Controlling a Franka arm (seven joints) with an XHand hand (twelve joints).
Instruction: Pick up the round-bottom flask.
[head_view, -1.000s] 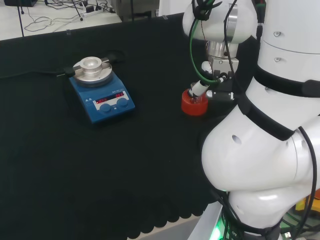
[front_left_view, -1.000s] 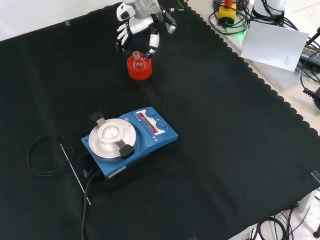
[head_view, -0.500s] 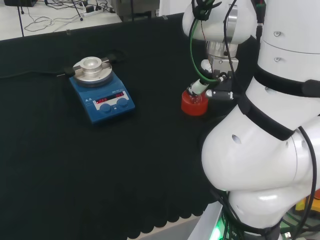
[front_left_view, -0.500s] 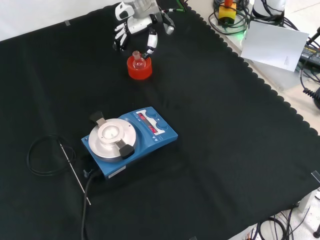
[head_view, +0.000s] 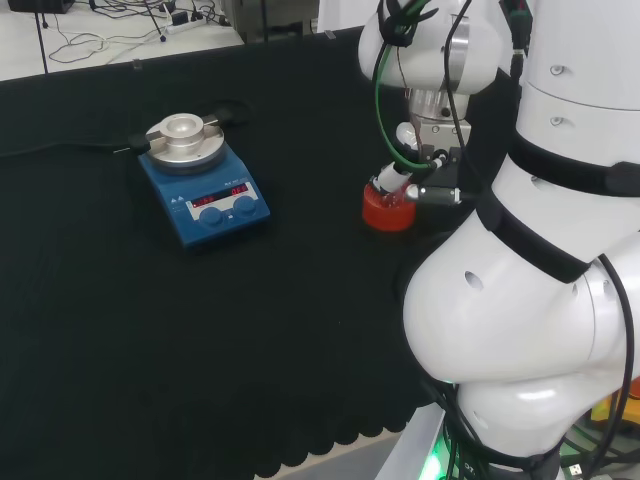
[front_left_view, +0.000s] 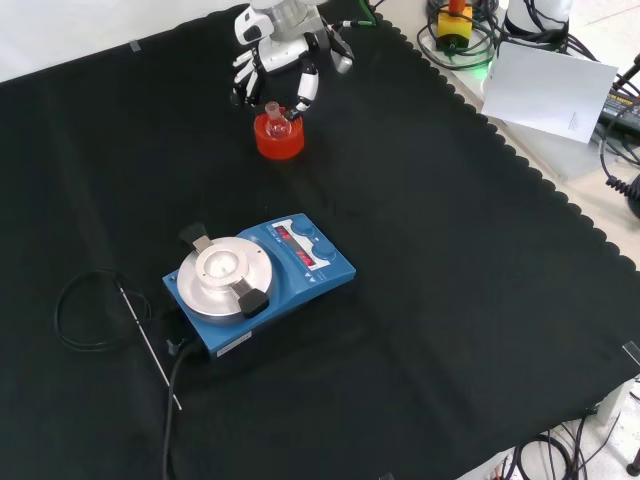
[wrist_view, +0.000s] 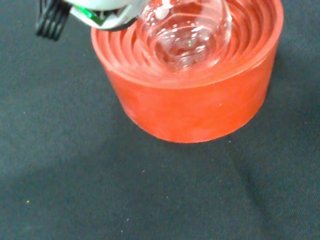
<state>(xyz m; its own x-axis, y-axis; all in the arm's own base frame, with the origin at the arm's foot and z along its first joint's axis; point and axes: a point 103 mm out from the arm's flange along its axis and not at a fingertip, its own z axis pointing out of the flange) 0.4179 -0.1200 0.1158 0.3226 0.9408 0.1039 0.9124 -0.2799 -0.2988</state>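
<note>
A clear round-bottom flask (front_left_view: 272, 120) sits upright in a red ribbed ring stand (front_left_view: 280, 140) at the far side of the cloth in the front view. The black and white hand (front_left_view: 276, 48) hangs just above it. Its fingers (front_left_view: 243, 80) point down on one side of the flask's neck and its thumb (front_left_view: 306, 86) on the other, straight and apart from the glass. In the head view the hand (head_view: 420, 150) is over the red stand (head_view: 388, 210). The wrist view shows the flask's bulb (wrist_view: 185, 30) resting in the stand (wrist_view: 200, 105).
A blue hotplate stirrer (front_left_view: 260, 280) with a round silver top stands mid-cloth in the front view, with a thin rod and a black cable (front_left_view: 90, 310) beside it. The arm's white links (head_view: 540, 250) stand at the head view's right. The cloth's scalloped edge (front_left_view: 520, 160) runs nearby.
The hand has shifted slightly above the stand, bringing a finger closer to the flask's neck. The flask and stand have not moved.
</note>
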